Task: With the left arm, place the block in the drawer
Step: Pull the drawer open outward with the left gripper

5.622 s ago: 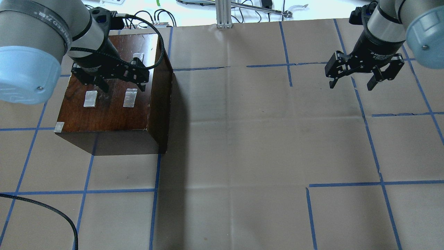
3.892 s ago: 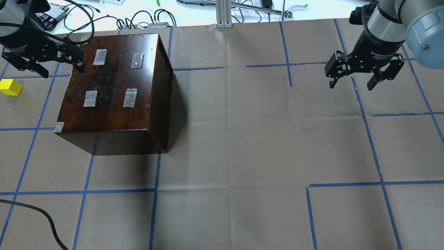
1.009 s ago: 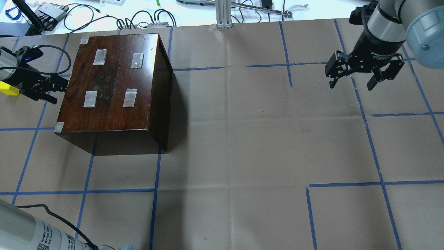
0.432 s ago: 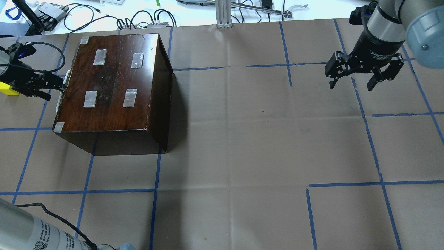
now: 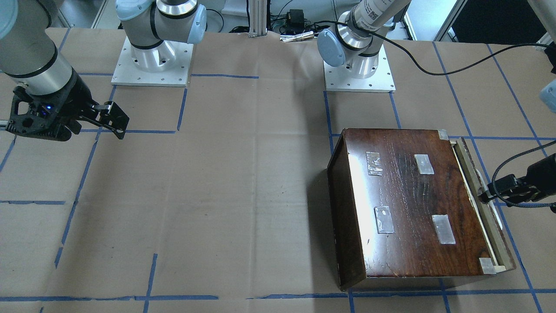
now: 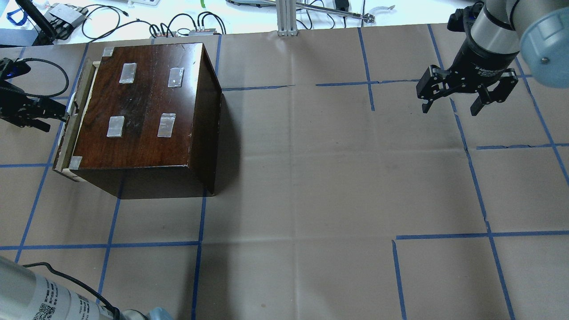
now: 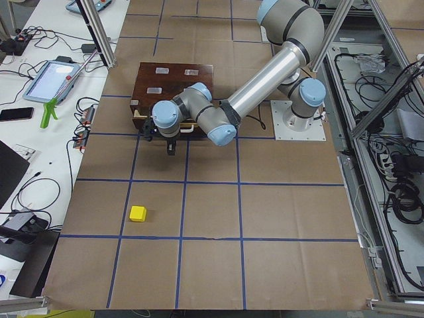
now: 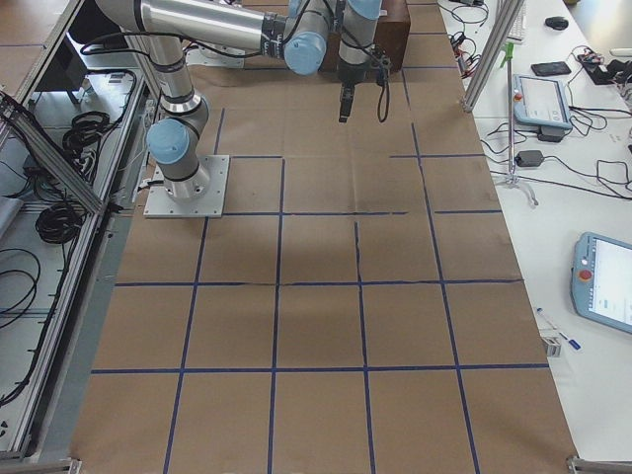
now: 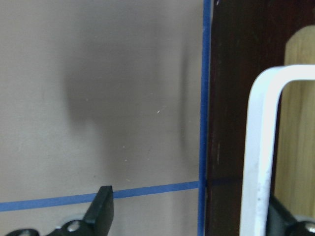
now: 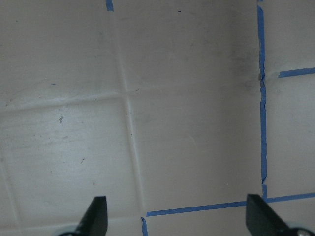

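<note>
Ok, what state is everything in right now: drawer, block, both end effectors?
Drawer: pulled out a little from the box.
Block: on the table, apart from the box, not held.
Left end effector: open, one finger at the drawer's white handle.
Right end effector: open, empty, above the table.

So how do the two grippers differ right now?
The left gripper points nearly straight down at the drawer and its white handle; the right gripper hangs pointing down over bare paper, far from the box. The left gripper has the handle between its fingers; the right gripper has nothing between its own. Both are black, two-fingered and open.
</note>
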Controlling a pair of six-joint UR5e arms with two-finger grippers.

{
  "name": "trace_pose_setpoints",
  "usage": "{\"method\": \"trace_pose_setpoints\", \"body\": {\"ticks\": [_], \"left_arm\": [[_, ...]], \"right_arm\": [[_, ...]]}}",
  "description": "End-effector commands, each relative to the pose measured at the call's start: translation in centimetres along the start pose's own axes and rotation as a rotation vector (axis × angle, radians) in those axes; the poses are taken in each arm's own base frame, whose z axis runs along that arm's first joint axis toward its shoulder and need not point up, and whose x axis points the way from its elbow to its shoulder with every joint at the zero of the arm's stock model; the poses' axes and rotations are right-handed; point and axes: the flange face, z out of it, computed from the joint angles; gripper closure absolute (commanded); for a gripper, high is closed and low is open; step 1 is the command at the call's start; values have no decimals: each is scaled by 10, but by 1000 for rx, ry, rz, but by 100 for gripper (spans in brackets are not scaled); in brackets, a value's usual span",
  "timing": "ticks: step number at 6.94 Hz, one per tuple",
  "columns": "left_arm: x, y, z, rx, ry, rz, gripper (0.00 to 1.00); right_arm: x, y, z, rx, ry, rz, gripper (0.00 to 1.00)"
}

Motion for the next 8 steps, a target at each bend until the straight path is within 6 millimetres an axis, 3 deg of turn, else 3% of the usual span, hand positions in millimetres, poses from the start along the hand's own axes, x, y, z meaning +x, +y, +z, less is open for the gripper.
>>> {"method": "trace_pose_setpoints", "body": {"ticks": [1,2,4,6,8], "left_arm": [[-32,9,-2,16,-19,-11,1],[-47,16,-7,28,-25,-18,1],[-56,12,-27,36,-71,-9,1],[-62,15,-30,18,-97,4,1],[-85,29,-40,25,-110,-20,1]], "right_arm": [[0,0,0,-1,0,0,0],[0,0,0,-1,0,0,0],[0,1,0,1,0,2,0],[0,0,0,-1,0,0,0],[0,0,0,-1,0,0,0]]}}
